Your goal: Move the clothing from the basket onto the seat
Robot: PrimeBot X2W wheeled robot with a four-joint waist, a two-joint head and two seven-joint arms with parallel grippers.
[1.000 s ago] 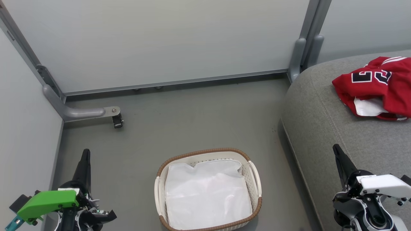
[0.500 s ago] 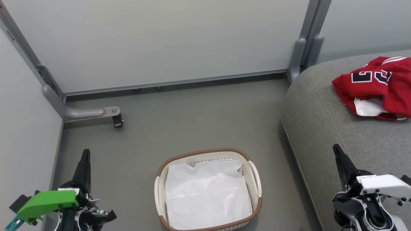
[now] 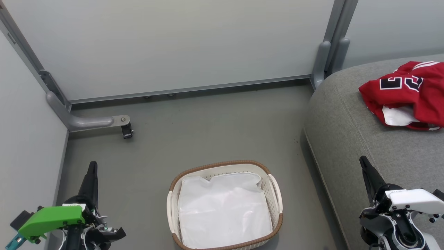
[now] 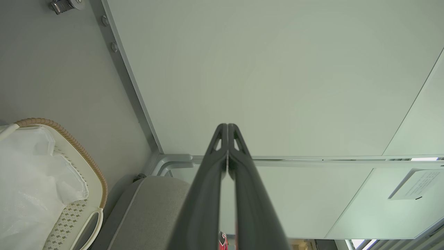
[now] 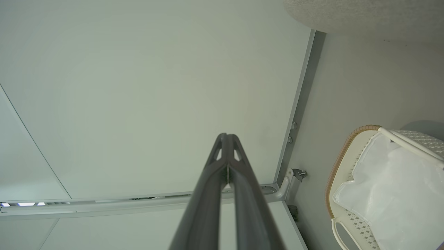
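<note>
Nothing is shifting versus the earlier frames: both arms are sitting parked and the head camera isn't moving either. Left tool (image 3: 92,168) is resting at my lower left over the floor (image 3: 208,132). The left wrist view is showing the left tool (image 4: 228,129) with fingers pressed together and tips touching, nothing between them. Right tool (image 3: 364,164) is sitting lower right over the front edge of the seat (image 3: 347,132). The right wrist view is showing the right tool (image 5: 227,137) equally closed and empty. Clothing (image 3: 411,90) is lying crumpled on the seat toward the far right, jersey numbers facing up. It's running off the frame edge, so I'm not seeing its full extent. Basket (image 3: 222,163) is standing on the floor between the two tools, near the seat but apart from it, with the white liner sheet (image 3: 223,208) lying rumpled inside and no red showing. I'm reading the arm pose as a retract: tools closed, pulled low and wide, keeping the fingers off the basket rim and out of my line of sight to the work. I'm judging the transfer as done. One caveat: I'm not able to tell whether anything is hiding under that liner.
</note>
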